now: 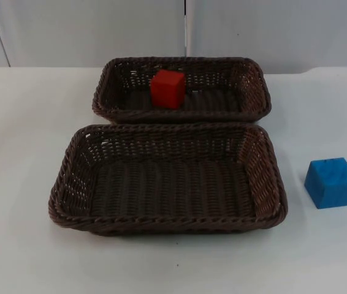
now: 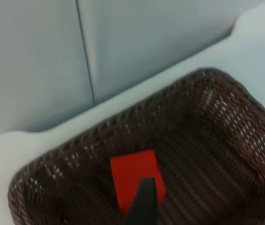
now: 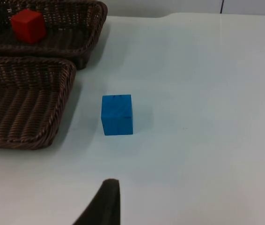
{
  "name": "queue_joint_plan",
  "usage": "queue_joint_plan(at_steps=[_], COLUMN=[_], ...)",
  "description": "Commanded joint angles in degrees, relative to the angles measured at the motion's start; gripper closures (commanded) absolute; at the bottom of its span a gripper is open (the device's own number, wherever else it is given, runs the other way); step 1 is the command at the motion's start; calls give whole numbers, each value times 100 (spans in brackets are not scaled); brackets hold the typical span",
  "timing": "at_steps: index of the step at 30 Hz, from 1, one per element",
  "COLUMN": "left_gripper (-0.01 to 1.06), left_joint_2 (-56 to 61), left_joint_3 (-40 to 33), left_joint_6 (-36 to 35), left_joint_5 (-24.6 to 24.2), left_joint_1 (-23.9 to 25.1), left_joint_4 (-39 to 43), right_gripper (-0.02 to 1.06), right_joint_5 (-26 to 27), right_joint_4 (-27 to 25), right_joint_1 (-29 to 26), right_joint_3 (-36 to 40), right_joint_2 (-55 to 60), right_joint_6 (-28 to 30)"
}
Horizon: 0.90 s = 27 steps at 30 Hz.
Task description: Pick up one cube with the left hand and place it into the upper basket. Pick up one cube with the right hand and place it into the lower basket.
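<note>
White table carries the blue cube at right of frame, beside the empty lower basket — the red cube already sits in the upper basket — and a right gripper whose opening cannot be told risks nudging it away.

White table top fills lower & middle of top view, w/ a tiny dark speck near bottom centre. Grey partition wall runs along upper edge; vertical seam at upper centre.
</note>
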State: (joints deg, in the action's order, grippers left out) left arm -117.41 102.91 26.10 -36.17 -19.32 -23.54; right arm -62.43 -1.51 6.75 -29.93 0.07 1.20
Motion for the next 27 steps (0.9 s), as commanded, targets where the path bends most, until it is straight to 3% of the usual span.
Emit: queue_joint_plan(at_steps=[1, 13, 27], left_gripper=[29, 29, 29], left_joint_2=[94, 398, 1680], left_joint_3=[26, -167, -2255], left_joint_6=[-81, -147, -147], left_joint_5=[-134, -374, 675], left_joint_1=[2, 2, 2], left_joint_4=[42, 16, 16], right_gripper=[-1, -1, -1], right_joint_5=[59, 59, 59], right_joint_4=[-5, -5, 9], right_joint_1=[-25, -25, -25], right_joint_3=[43, 43, 43], right_joint_2=[-7, -7, -7], right_joint_6=[29, 29, 29])
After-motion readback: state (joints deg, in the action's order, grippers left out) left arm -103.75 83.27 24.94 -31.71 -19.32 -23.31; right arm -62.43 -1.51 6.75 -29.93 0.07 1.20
